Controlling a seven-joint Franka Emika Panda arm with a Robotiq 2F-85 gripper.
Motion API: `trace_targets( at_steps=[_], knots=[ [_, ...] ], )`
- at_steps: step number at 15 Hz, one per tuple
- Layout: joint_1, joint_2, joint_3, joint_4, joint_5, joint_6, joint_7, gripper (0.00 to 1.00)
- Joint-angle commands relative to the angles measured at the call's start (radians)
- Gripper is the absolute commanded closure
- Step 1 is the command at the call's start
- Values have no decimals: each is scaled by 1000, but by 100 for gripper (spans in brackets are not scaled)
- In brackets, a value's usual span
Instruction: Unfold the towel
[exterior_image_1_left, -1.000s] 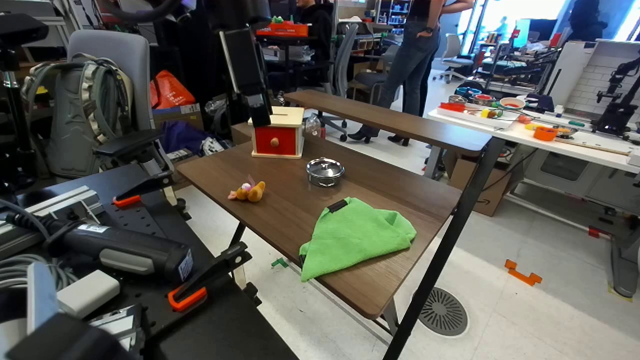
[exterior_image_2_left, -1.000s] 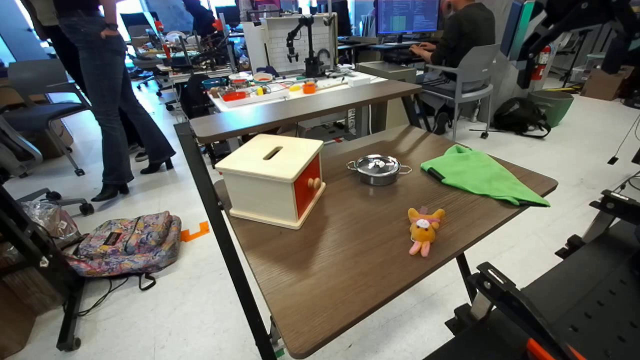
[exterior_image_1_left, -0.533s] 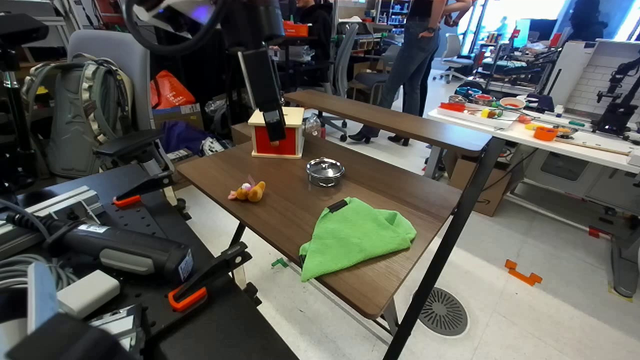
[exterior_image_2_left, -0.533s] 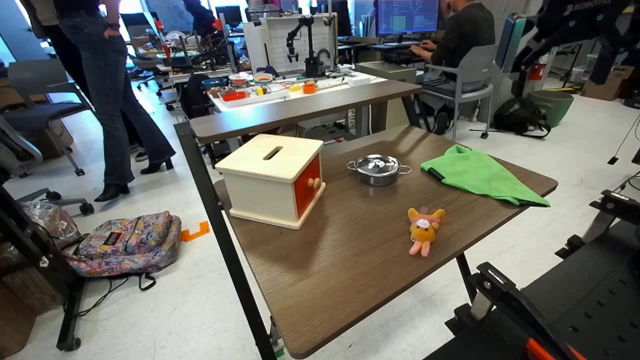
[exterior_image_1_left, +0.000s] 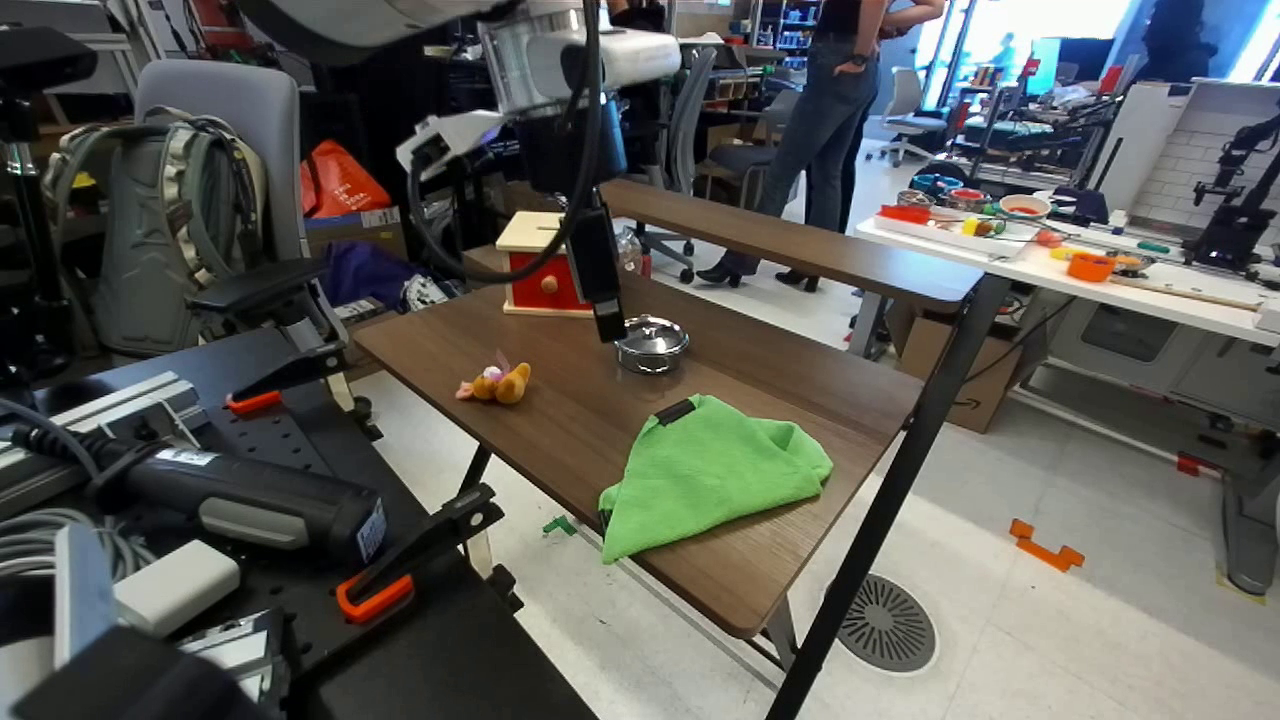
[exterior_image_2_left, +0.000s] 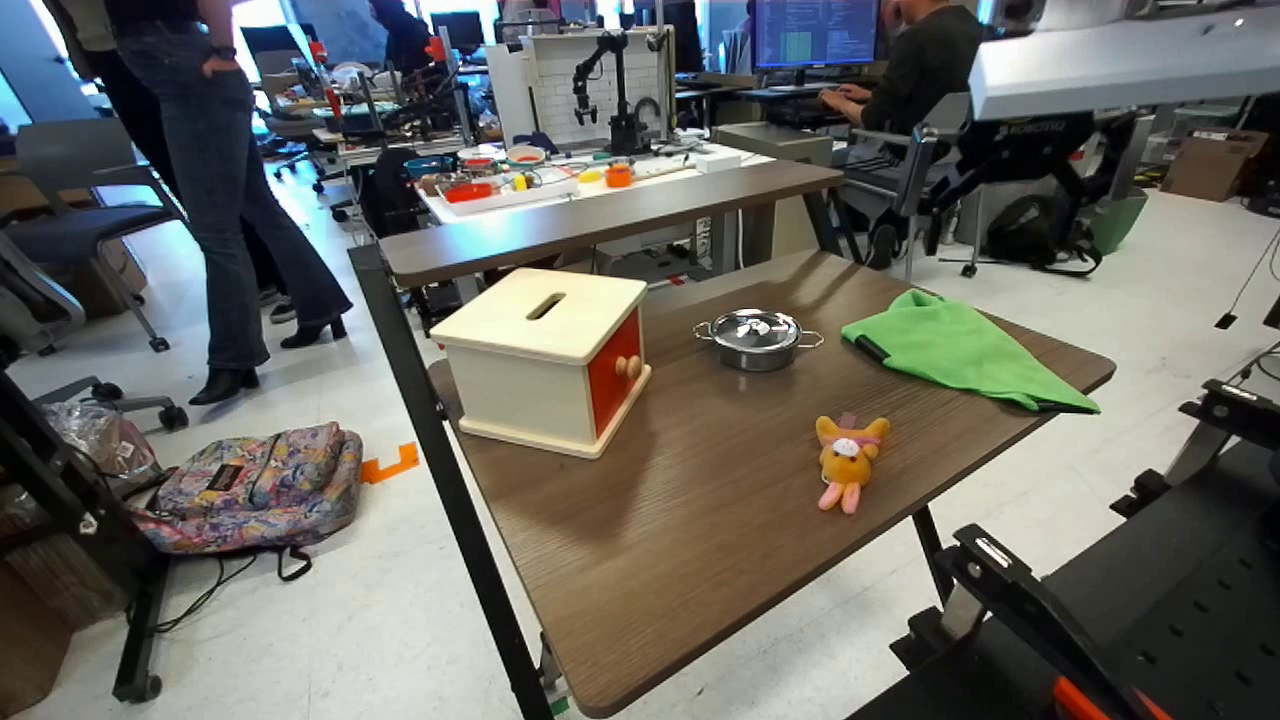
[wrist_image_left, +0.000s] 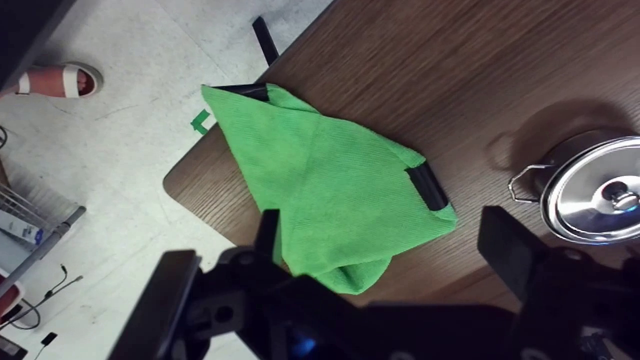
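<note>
The lime-green towel lies folded and crumpled near one end of the brown table, one corner over the edge. It also shows in an exterior view and in the wrist view. Black strips sit on two of its edges. A lower layer peeks out under one fold. My gripper is open and empty, raised above the table. In the wrist view its fingers lie on either side of the towel's near part, apart from it. The gripper also shows in both exterior views.
A lidded metal pot stands beside the towel, close to one finger in the wrist view. A wooden box with a red front and a small orange plush toy are on the table. A raised shelf runs along one side.
My arm has swung in over the table. In an exterior view the gripper has moved right and down, from before the wooden box to beside the pot. The towel has not moved.
</note>
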Motion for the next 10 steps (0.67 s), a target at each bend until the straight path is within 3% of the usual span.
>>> trace_targets(
  at_steps=[1,4,10],
  knots=[
    [91,150,-92,98,32,99,18,0],
    [125,239,-138,144,119,151,-26,0],
    [155,345,-167,191,319,182,-147,0]
  ],
)
